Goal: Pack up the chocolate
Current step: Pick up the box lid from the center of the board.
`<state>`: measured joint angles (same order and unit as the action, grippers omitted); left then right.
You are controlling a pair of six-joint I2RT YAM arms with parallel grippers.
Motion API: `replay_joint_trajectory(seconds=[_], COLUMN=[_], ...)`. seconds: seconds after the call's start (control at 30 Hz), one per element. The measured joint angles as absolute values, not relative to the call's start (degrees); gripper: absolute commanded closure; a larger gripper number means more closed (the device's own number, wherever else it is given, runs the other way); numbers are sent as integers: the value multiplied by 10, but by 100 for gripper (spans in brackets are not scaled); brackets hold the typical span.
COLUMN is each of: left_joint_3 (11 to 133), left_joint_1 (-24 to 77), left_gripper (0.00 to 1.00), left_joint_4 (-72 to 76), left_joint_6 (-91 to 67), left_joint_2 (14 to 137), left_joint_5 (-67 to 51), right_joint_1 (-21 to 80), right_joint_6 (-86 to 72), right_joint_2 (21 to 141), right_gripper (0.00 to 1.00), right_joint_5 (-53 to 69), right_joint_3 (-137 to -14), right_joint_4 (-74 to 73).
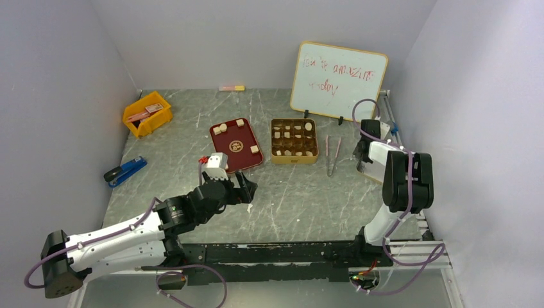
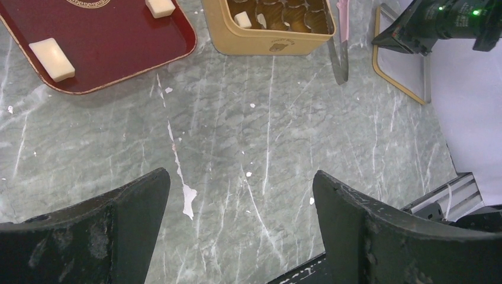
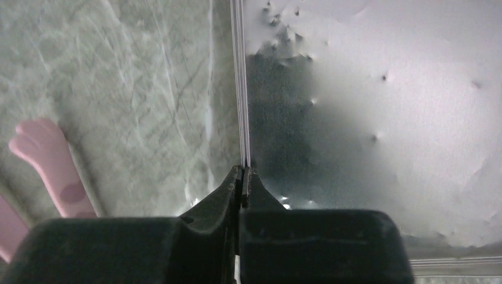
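Note:
Several pale tan chocolate pieces (image 1: 220, 128) lie on the dark red tray (image 1: 235, 162); more sit in the compartments of the gold tin (image 1: 294, 158). The left wrist view shows two tray pieces (image 2: 52, 59) and several in the tin (image 2: 241, 19). My left gripper (image 1: 247, 189) hovers over bare table in front of the tray, jaws wide open and empty (image 2: 240, 189). My right gripper (image 1: 362, 157) is at the right of the table, shut on the thin rim (image 3: 240, 89) of a gold-edged tin lid (image 2: 402, 65) with a whitish inside.
Pink tongs (image 1: 332, 154) lie between the tin and the lid. A yellow bin (image 1: 147, 114) and a blue stapler (image 1: 125, 171) are at the left. A whiteboard (image 1: 339, 78) stands at the back right, with a small eraser (image 1: 231, 87) by the back wall.

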<state>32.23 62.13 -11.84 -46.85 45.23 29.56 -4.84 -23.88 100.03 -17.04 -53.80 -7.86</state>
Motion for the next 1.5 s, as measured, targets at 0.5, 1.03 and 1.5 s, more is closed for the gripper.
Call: replay_joint_trajectory(seconds=[0.5, 1.03, 1.5], left_joint_3=[345, 360, 273], left_joint_1=[621, 622, 507], left_gripper=[4, 2, 2], left_joint_4=[-123, -79, 240], left_joint_6=[-476, -493, -594], left_joint_2=[458, 448, 552], left_joint_5=[285, 232, 51], right_joint_1=[-23, 29, 42], right_joint_6=[-248, -298, -455], right_joint_2=[801, 620, 476], right_gripper=[100, 100, 100], right_joint_5=[-68, 100, 314], right_joint_3=[-512, -542, -463], right_joint_4=[-158, -194, -23])
